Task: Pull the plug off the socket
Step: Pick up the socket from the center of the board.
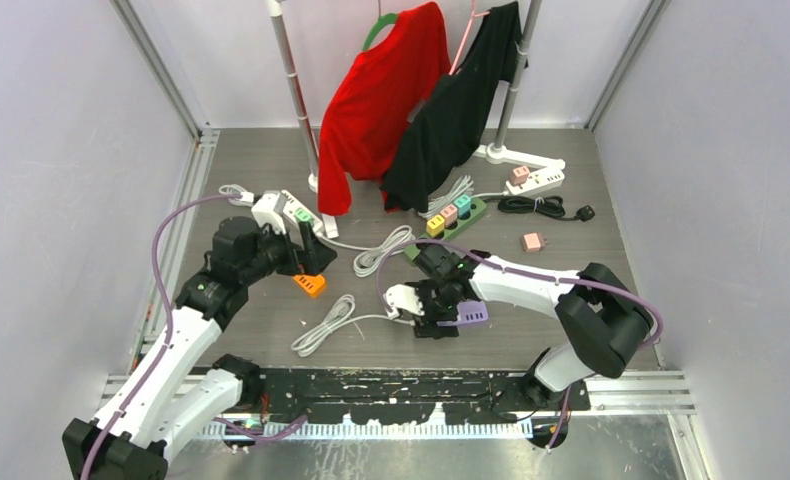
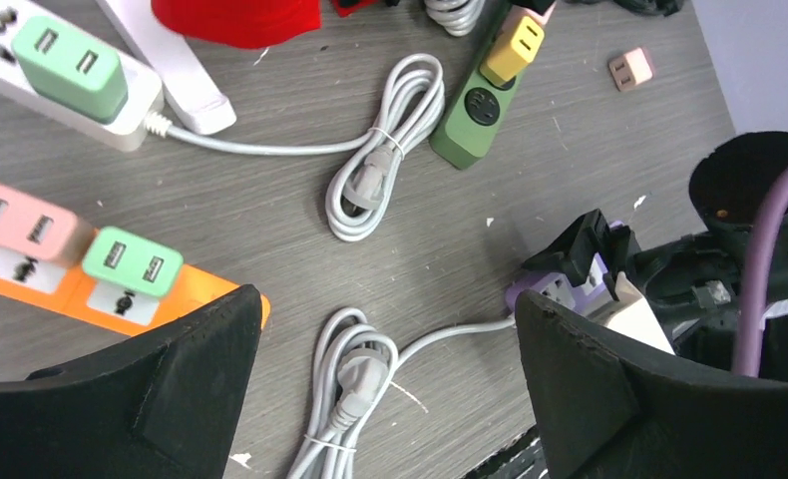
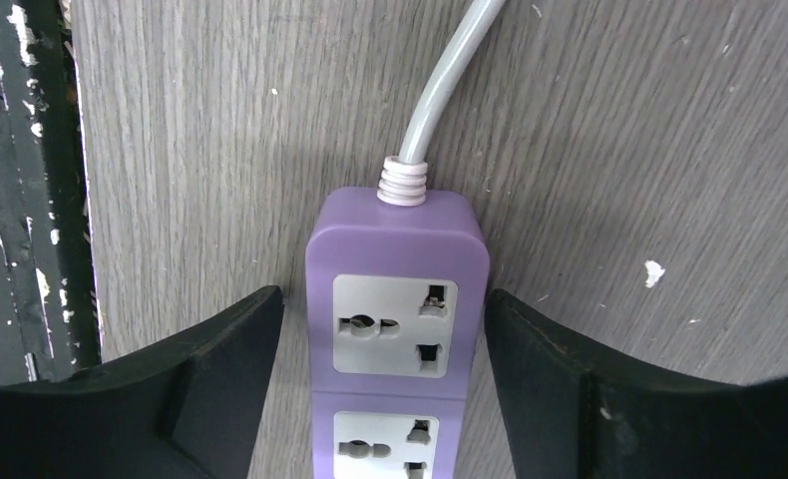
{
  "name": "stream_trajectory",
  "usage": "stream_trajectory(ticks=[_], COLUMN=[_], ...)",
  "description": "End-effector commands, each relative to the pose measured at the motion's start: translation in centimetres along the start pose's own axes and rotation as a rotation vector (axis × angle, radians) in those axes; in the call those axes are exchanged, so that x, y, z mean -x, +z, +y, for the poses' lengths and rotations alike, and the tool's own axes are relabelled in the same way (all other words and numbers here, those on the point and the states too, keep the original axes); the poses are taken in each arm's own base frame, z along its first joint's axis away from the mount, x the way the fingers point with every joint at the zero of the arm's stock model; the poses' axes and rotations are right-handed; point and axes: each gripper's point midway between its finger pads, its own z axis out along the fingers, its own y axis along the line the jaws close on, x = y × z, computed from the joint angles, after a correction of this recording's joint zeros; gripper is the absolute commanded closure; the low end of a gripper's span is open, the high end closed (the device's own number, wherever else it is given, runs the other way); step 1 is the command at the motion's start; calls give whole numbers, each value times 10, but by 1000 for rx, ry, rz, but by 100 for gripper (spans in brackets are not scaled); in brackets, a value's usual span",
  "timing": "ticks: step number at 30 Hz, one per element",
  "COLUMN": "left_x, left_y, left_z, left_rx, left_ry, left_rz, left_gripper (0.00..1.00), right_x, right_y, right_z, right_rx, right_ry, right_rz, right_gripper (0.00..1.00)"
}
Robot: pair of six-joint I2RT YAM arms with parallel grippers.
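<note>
- My right gripper (image 3: pixel 382 311) stands astride the purple strip (image 3: pixel 398 215), one finger along each long side. The right finger looks to be at the strip's edge. A sliver of floor (image 3: pixel 200 150) shows beside the left one, so I judge the jaws parted and gripping nothing.
- The purple strip's long axis runs straight up the right wrist view, with the cord (image 3: pixel 452 90) end farthest from the wrist. My fingers span its short width, which suits pinning it down.
- The two sockets (image 3: pixel 395 324) I can see on it are bare. I cannot tell whether a plug sits further back under the wrist.
- My left gripper (image 2: pixel 385 309) is spread wide and holds nothing. Only floor and a coil (image 2: pixel 355 369) of cable lie between its fingers.
- The nearest seated plugs are the pink plug (image 2: pixel 21 222) and the green plug (image 2: pixel 131 261), side by side on the orange strip (image 2: pixel 205 287). That strip lies left of my left gripper in its view and slants in from the left edge, its near end running under my left finger.
- My left arm is much the nearer to these, and my right is well apart from them. If one of them is the plug to pull, I judge my left gripper must shift sideways over it, close across it, then draw straight off the strip's face.
- I can read no writing or brand. The orange strip's socket faces carry small dark marks, too small to make out.
</note>
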Motion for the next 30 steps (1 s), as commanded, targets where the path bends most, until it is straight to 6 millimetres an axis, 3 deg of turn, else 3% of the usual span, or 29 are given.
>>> stream_trajectory(ticks=[1, 5, 9, 12, 16, 24, 30], left_x=[11, 13, 12, 16, 15, -3, -1], left_y=[-12, -10, -11, -22, -40, -29, -29], left_z=[-7, -9, -12, -16, -9, 12, 13], left_rx=[-23, -35, -50, -53, -18, 32, 40], left_ry=[155, 163, 167, 221, 340, 346, 350], left_rz=[43, 44, 55, 73, 135, 97, 93], left_gripper=[4, 4, 4, 4, 4, 4, 4], right_x=[9, 12, 11, 14, 22, 16, -5], right_y=[-4, -6, -12, -22, -47, -122, -189], right_z=[-15, -15, -18, -15, -5, -8, -13], right_rx=[-60, -53, -58, -39, 43, 27, -158], right_ry=[1, 10, 21, 30, 76, 207, 303], right_rz=[9, 8, 29, 29, -11, -174, -306], right_gripper=[25, 42, 66, 83, 97, 99, 99])
